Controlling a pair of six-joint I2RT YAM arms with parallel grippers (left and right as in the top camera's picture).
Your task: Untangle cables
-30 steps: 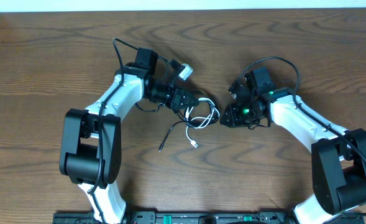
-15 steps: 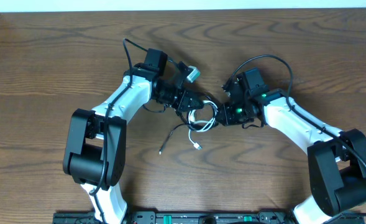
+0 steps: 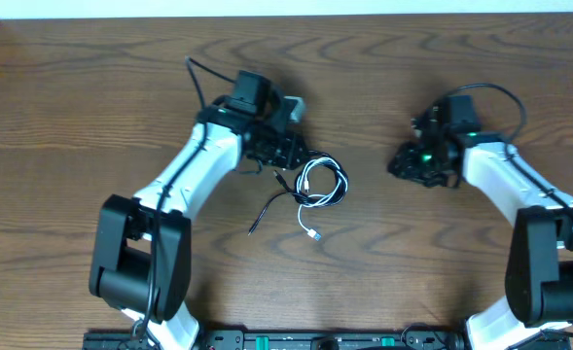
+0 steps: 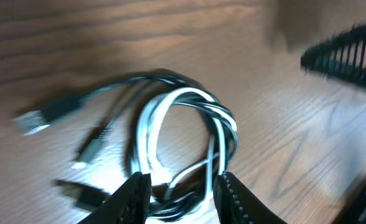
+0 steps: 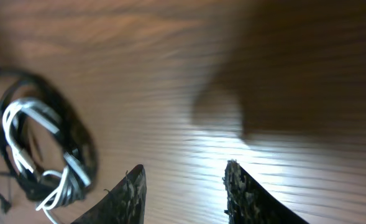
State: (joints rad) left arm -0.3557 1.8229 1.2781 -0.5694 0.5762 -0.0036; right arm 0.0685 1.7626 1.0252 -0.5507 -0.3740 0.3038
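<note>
Both cables (image 3: 321, 185) lie on the table (image 3: 442, 282) near its centre, wound together in one loose coil and not separated. The white cable (image 3: 305, 181) forms the inner loops, and its free end runs out toward 6 o'clock to a small plug lying flat on the wood. The black cable (image 3: 339, 185) follows the outer edge of the coil, and its free end trails away toward 7 o'clock. The left gripper (image 4: 181, 190) is at 10 o'clock from the coil, right at its edge. In the left wrist view its fingers (image 4: 133, 198) stand partly apart, at a narrow to middling gap, and the near side of the coil lies in that gap, white strands over black. The picture is blurred there, so it cannot be told whether either pad presses on the cords; the coil itself rests on the table. The right gripper (image 5: 186, 190) is at 3 o'clock from the coil and well apart from it. Its fingers stand at a moderate gap with only bare wood between them, holding nothing. In the right wrist view the coil appears at 9 o'clock from that gripper, clear of both fingertips. The plug ends in the left wrist view are too blurred to describe further.
</note>
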